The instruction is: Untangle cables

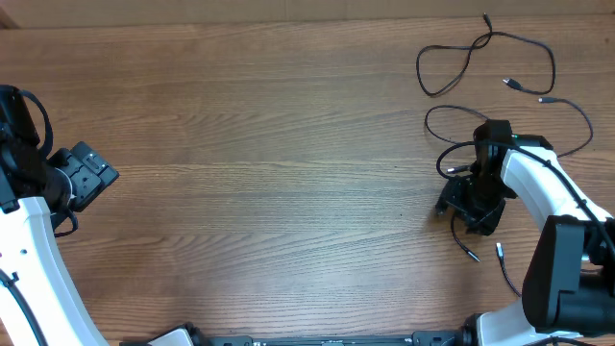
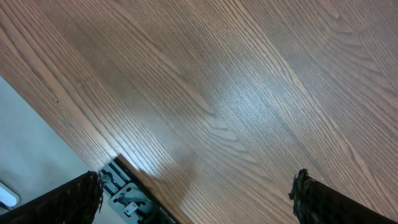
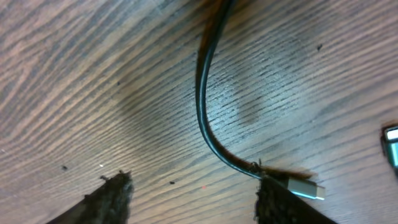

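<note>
Thin black cables [image 1: 485,60] lie in loose loops at the table's far right, with small silvery plug ends [image 1: 512,85]. My right gripper [image 1: 464,213] is low over the wood near the front loops. In the right wrist view it [image 3: 189,190] is open, and a black cable [image 3: 203,99] curves down to a silvery plug [image 3: 307,188] that lies by the right finger, not between the jaws. One more plug end lies in front of the gripper. My left gripper [image 1: 93,174] is open and empty at the far left, over bare wood [image 2: 196,186].
The left wrist view shows the wooden table's edge [image 2: 118,163] with a metal bracket [image 2: 127,202] below it. Another plug end [image 3: 392,140] peeks in at the right edge of the right wrist view.
</note>
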Robot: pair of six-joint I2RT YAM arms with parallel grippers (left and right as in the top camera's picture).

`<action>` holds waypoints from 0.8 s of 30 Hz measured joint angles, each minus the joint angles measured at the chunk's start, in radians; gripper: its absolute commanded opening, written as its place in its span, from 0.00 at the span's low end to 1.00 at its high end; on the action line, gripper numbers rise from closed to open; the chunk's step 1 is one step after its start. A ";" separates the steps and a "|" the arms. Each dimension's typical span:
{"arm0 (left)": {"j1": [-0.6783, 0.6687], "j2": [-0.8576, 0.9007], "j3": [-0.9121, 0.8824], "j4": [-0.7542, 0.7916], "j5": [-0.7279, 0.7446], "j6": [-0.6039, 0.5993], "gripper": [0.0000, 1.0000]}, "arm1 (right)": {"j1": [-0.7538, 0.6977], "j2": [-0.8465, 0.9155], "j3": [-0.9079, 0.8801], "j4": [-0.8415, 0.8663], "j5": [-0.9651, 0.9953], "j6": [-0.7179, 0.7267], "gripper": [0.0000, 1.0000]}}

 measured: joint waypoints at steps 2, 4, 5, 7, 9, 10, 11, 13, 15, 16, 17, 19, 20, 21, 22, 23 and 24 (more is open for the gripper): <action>0.000 0.000 0.000 0.000 0.000 0.000 0.99 | 0.000 -0.001 0.001 -0.016 -0.002 0.000 0.94; 0.000 0.000 0.000 0.000 0.000 0.000 1.00 | -0.001 -0.003 0.014 -0.048 -0.003 0.002 1.00; 0.000 0.000 0.000 0.000 0.000 0.000 0.99 | -0.001 -0.004 0.027 -0.066 -0.002 0.001 1.00; 0.000 0.000 0.000 0.000 0.000 0.000 1.00 | -0.005 -0.004 0.065 -0.089 -0.003 -0.001 1.00; 0.000 0.000 0.000 0.000 0.000 0.000 0.99 | -0.023 -0.004 0.124 -0.098 -0.003 -0.001 1.00; 0.000 0.000 0.000 0.000 0.000 0.000 1.00 | -0.033 -0.005 0.148 -0.099 -0.003 -0.001 1.00; 0.000 0.000 0.000 0.000 0.000 0.000 0.99 | -0.056 -0.006 0.180 -0.099 -0.003 -0.001 1.00; 0.000 0.000 0.000 0.000 0.000 0.000 0.99 | -0.105 -0.009 0.228 -0.104 -0.005 0.000 1.00; 0.000 0.000 0.000 0.000 0.000 0.000 0.99 | -0.175 -0.013 0.263 -0.104 -0.005 0.008 1.00; 0.000 0.000 0.000 0.000 0.000 0.000 1.00 | -0.214 -0.014 0.274 -0.103 -0.005 0.014 1.00; 0.000 0.000 0.000 0.000 0.000 0.000 1.00 | -0.258 -0.015 0.280 -0.100 -0.006 0.019 1.00; 0.000 0.000 0.000 0.000 0.000 0.000 0.99 | -0.362 -0.015 0.283 -0.091 -0.005 0.027 1.00; 0.000 0.000 0.000 0.000 0.000 0.000 0.99 | -0.409 -0.015 0.283 -0.085 -0.006 0.032 1.00; 0.000 0.000 0.000 0.000 0.000 0.000 1.00 | -0.474 -0.015 0.283 -0.079 -0.005 0.033 1.00; 0.000 0.000 0.000 0.000 0.000 0.000 1.00 | -0.514 -0.015 0.283 -0.075 -0.005 0.037 1.00; 0.000 0.000 0.000 0.000 0.000 0.000 1.00 | -0.561 -0.015 0.283 -0.070 -0.004 0.047 1.00; 0.000 0.000 0.000 0.000 0.000 0.000 0.99 | -0.613 -0.015 0.283 -0.068 -0.003 0.057 1.00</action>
